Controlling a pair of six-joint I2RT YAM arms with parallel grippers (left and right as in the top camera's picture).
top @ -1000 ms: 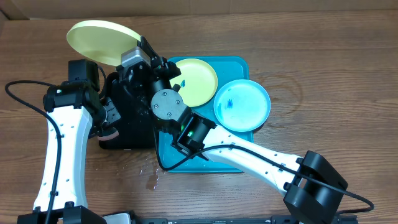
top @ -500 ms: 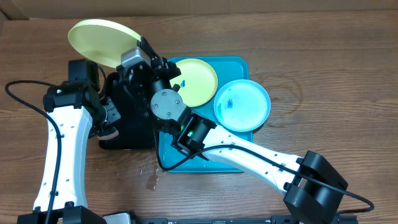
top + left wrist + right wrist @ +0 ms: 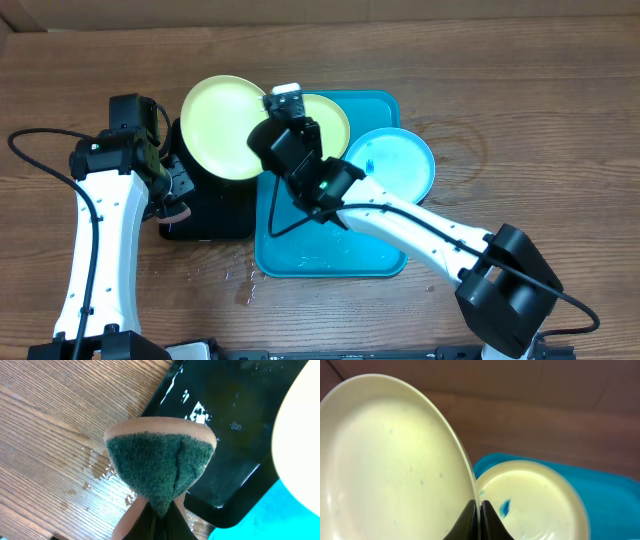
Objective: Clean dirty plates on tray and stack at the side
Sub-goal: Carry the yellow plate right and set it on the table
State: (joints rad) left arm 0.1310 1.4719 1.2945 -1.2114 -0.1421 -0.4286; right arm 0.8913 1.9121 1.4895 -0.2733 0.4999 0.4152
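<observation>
The plates number three, and none is stacked at the side yet. My right pincer (image 3: 479,506) is clenched on the rim of one pale yellow plate (image 3: 225,128). It holds that plate just off the left edge of the turquoise tray (image 3: 330,255), above the black tray (image 3: 205,218) that lies against that edge. From my right wrist I see a few faint blue specks on the plate's face, but I judge it wiped clean.

The second yellow plate (image 3: 330,128) lies inside the turquoise tray at its top left and has a blue smudge (image 3: 505,506) on it. The light blue plate (image 3: 395,165) rests at the tray's right side with its edge hanging over the rim, and there are darker blue marks on its face.

My left pincer (image 3: 158,519) is clenched on a sponge (image 3: 160,460), green scouring side showing. It is further left of the turquoise tray, at the black tray's outer edge. The black tray is wet, and droplets lie on the table (image 3: 520,80) near the turquoise tray's lower left corner.

As I judge it, the job is at an early stage. The first plate is in hand, already scrubbed, two dirty ones wait on the tray, and the stack has not been begun.
</observation>
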